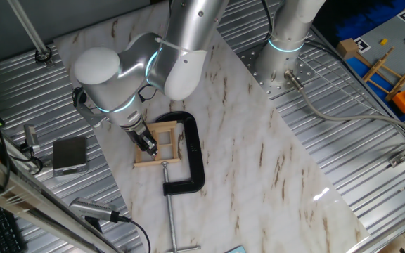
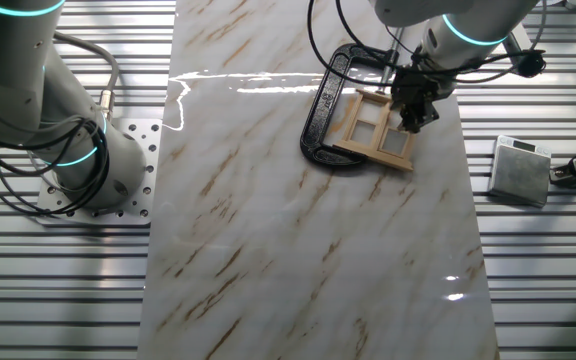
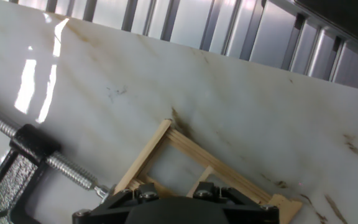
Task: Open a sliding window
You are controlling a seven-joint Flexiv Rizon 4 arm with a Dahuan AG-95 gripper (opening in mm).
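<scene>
**Jaws over the window, clamp at its side**

You see the sliding window [image 1: 159, 145] flat on the marble desk [image 1: 273, 169], held by the black C-clamp [image 1: 187, 156]. Your gripper [image 1: 148, 145] sits directly over the frame's inner crossbars, on the side away from the clamp. The jaws are partly parted.

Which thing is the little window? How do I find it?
Look at the marble board on the table, then the big black C-clamp lying on it. The sliding window is the small pale wooden frame with thin crossbars held in that clamp, under the gripper.
</scene>
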